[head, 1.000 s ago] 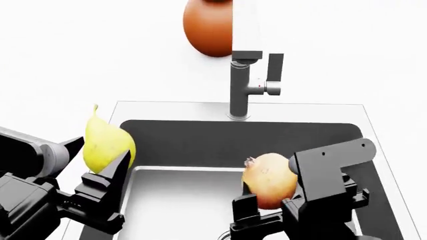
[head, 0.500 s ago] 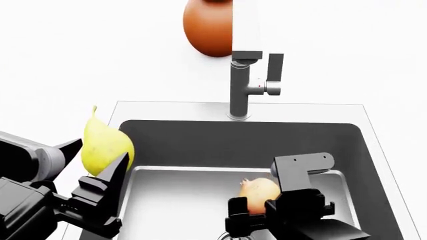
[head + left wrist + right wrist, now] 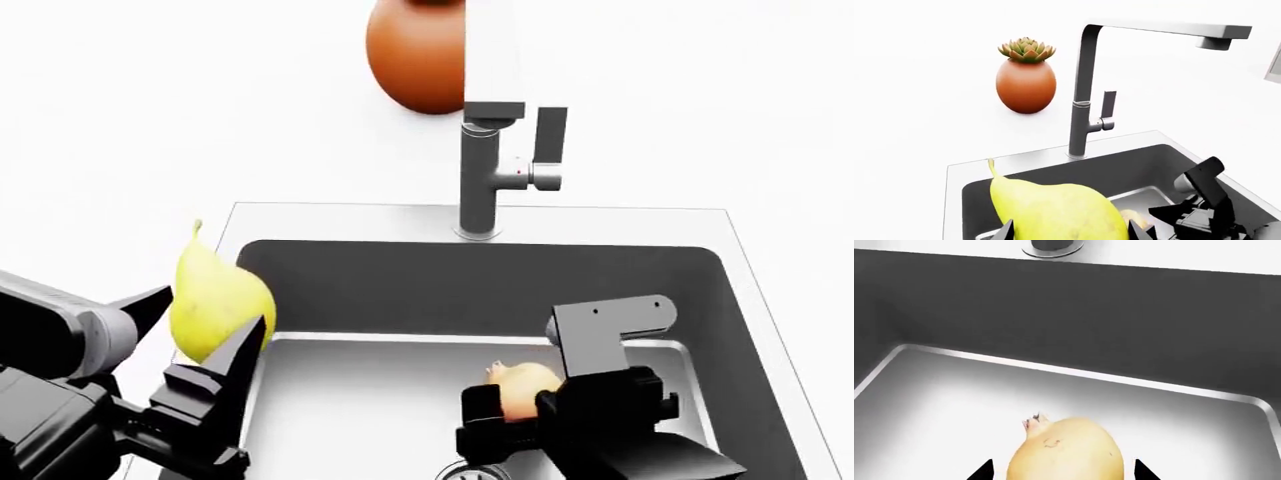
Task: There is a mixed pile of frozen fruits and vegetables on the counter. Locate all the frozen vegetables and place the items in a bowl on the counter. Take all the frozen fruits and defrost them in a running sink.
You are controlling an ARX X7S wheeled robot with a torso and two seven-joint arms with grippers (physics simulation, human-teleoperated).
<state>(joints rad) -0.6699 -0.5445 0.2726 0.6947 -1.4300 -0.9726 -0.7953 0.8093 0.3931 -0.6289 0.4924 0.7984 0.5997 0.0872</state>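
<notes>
My left gripper (image 3: pixel 200 335) is shut on the yellow-green pear (image 3: pixel 216 295) and holds it stem up above the left rim of the sink (image 3: pixel 400 275). In the left wrist view the pear (image 3: pixel 1054 210) fills the space between the jaws of that gripper (image 3: pixel 1071 232). My right gripper (image 3: pixel 521 400) is low inside the basin, around the yellow-red pomegranate (image 3: pixel 523 380). In the right wrist view the pomegranate (image 3: pixel 1067 450) lies on the steel floor (image 3: pixel 954 390), and the jaws of the gripper (image 3: pixel 1063 472) stand a little clear of it on both sides. No water shows from the faucet (image 3: pixel 483 170). The carrot, eggplant and bowl are out of view.
A round terracotta pot with a succulent (image 3: pixel 1026 85) stands on the white counter (image 3: pixel 134 150) behind the faucet (image 3: pixel 1084 100), and shows in the head view too (image 3: pixel 416 60). The faucet's lever handle (image 3: pixel 547 150) points up on its right side. The drain (image 3: pixel 474 470) is under my right gripper.
My right gripper has gone down into the basin with the pomegranate, which now lies on the floor with the jaws slightly off it. My left gripper with the pear has shifted slightly.
</notes>
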